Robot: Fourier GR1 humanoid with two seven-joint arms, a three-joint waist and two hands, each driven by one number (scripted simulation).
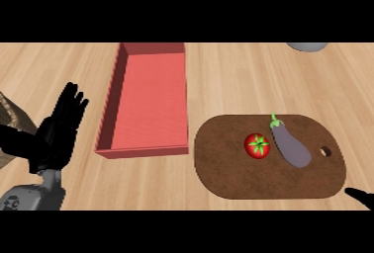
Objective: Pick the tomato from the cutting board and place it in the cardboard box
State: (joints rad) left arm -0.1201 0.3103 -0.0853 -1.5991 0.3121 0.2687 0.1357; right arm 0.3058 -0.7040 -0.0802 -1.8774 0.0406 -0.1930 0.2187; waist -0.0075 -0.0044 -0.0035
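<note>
Red cardboard box (pixel 146 99) stands empty left of the brown cutting board (pixel 241 183). The left hand (pixel 58 131) rests at the left edge, fingers straight, holding nothing. Beside an aubergine (pixel 292 146), the tomato (pixel 257 145) lies on the board: nothing done yet. The right hand (pixel 359 196) barely shows; I cannot tell its state.

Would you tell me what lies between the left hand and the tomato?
In the head view, the red box, at its near end, lies between left hand and tomato.

Kitchen, pale wooden counter (pixel 256 79), brown cutting board (pixel 241 183) bearing tomato (pixel 257 146) and aubergine (pixel 292 148)
</note>
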